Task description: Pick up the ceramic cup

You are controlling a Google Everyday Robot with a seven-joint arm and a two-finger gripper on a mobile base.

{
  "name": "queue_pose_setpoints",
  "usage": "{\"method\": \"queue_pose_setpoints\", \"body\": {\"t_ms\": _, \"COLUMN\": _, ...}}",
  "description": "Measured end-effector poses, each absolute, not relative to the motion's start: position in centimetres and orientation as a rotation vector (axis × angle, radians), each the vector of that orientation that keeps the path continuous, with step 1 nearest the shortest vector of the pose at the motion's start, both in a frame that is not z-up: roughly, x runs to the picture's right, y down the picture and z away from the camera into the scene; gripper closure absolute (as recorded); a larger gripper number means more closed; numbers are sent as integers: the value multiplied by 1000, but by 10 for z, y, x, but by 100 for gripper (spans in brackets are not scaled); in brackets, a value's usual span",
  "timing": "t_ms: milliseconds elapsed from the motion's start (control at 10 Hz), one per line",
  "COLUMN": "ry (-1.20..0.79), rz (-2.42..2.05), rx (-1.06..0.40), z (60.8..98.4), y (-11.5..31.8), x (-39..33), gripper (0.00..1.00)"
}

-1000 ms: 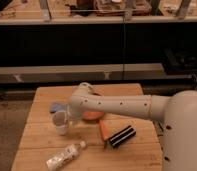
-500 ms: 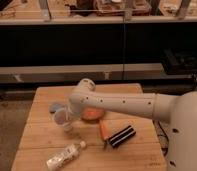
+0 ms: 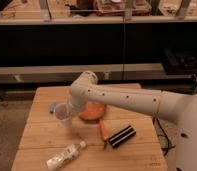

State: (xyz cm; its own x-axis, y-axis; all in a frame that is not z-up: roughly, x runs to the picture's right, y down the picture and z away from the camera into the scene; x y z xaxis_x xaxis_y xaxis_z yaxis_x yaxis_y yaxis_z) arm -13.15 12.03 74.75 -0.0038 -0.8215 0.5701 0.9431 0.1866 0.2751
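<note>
The ceramic cup (image 3: 63,115) is small, pale and handleless, and is at the left middle of the wooden table (image 3: 42,137). My gripper (image 3: 71,108) reaches down from the white arm and sits at the cup's right rim. It is shut on the cup and holds it upright, just above the tabletop. The arm hides the far right side of the cup.
An orange pan (image 3: 94,111) lies just right of the cup, its handle (image 3: 103,130) pointing to the front. A black striped object (image 3: 121,136) lies right of the handle. A clear plastic bottle (image 3: 66,154) lies at the front left. A small bluish item (image 3: 54,106) is behind the cup.
The cup has moved slightly up and to the right together with the gripper. The arm's wrist has shifted right. The pan, bottle and black object have not moved.
</note>
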Motion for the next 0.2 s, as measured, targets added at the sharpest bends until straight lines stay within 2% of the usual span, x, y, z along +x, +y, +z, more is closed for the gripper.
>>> {"method": "queue_pose_setpoints", "body": {"t_ms": 200, "ry": -722, "rz": -1409, "rx": -211, "z": 746, "y": 117, "x": -134, "gripper": 99}}
